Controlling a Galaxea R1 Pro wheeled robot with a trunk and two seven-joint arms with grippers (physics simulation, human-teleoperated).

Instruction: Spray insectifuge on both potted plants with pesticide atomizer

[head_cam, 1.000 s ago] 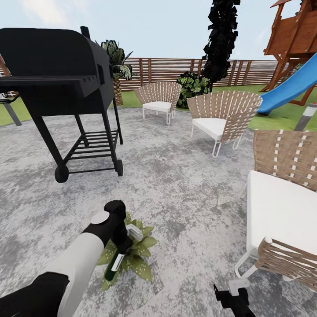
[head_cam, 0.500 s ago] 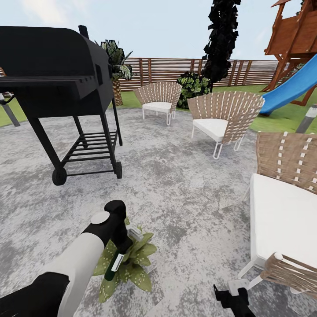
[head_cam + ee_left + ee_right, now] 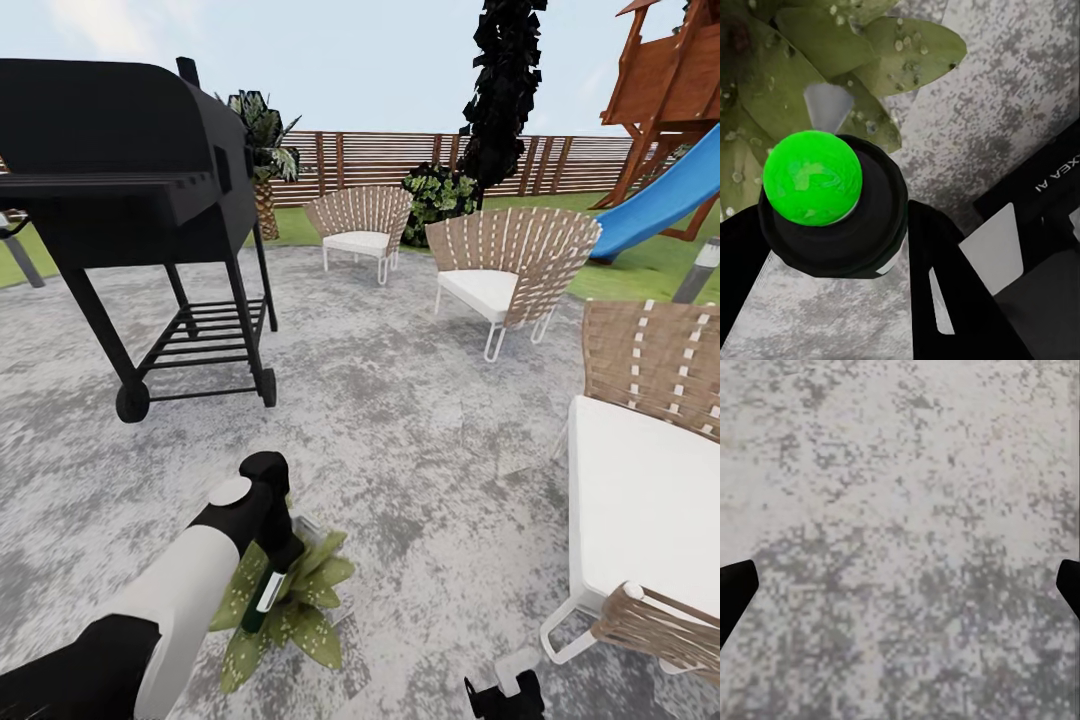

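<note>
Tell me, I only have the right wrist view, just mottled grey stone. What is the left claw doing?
Observer: The left claw is shut on the slim dark pesticide atomizer with a white patch.
Operator: Which way does the bottle point?
Observer: Its bright green tip faces down at the low speckled-leaf potted plant.
Operator: Where does that plant sit?
Observer: On the grey stone patio, in front of the black grill.
Operator: And my right claw?
Observer: The right claw hangs open at the head view's bottom edge, near the closest white-cushioned wicker chair.
</note>
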